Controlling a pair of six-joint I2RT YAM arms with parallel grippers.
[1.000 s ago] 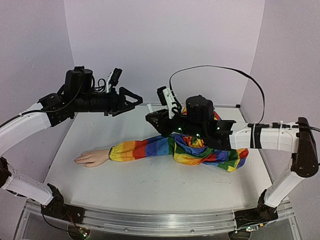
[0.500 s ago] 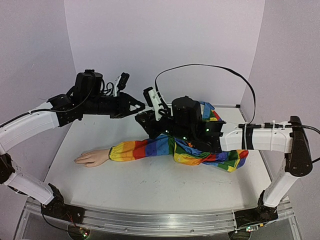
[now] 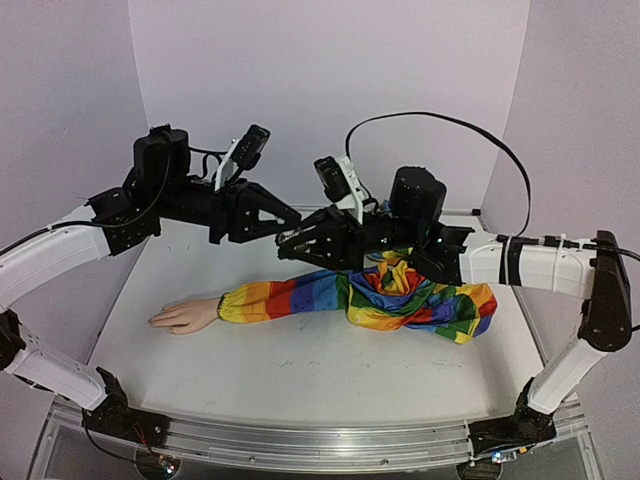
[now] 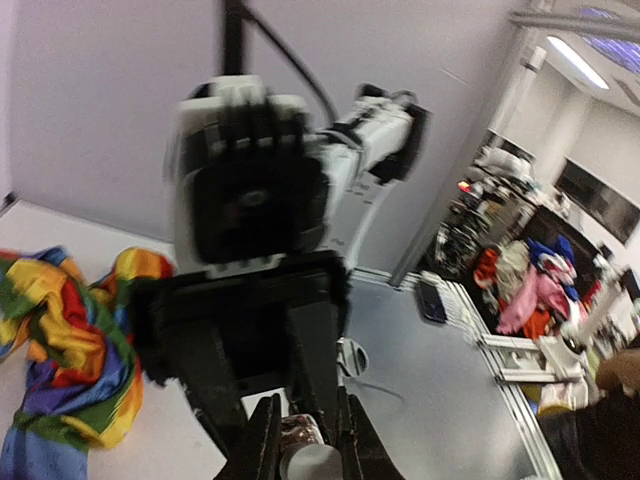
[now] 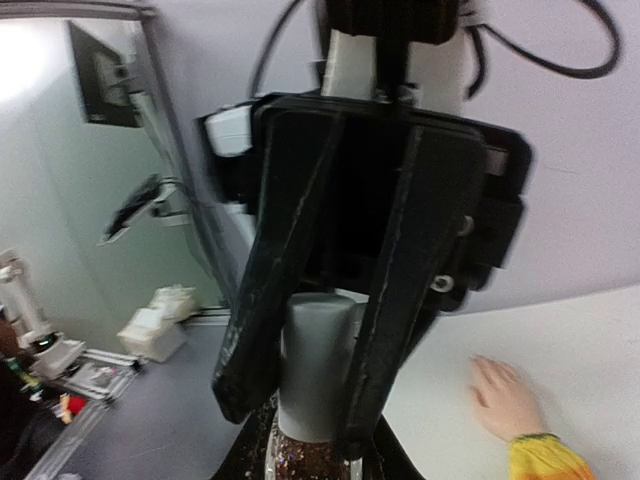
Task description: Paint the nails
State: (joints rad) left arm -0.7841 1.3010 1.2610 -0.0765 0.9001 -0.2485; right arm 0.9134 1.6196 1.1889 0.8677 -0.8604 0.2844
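Note:
Above the table my two grippers meet tip to tip. My right gripper (image 3: 287, 241) (image 5: 315, 458) is shut on the small clear glass bottle (image 5: 310, 455) (image 4: 298, 432) of brown glitter polish. My left gripper (image 3: 291, 221) (image 4: 310, 422) is shut on the bottle's grey cap (image 5: 318, 365) (image 4: 312, 466); its black fingers (image 5: 265, 300) flank the cap in the right wrist view. The pale mannequin hand (image 3: 183, 316) (image 5: 505, 398) lies flat on the table, below and left of the grippers, at the end of the rainbow-striped sleeve (image 3: 290, 296). Its nails are too small to make out.
The sleeve widens into a rumpled rainbow heap (image 3: 425, 300) under the right arm. The white table (image 3: 300, 380) ends in a metal rail (image 3: 320, 442) at the near edge. Lilac walls close in the back and sides. A black cable (image 3: 440, 125) arches over the right arm.
My left gripper, open and apart a second ago, has closed on the cap. The right gripper brought the bottle left to meet it, and both have since risen slightly.

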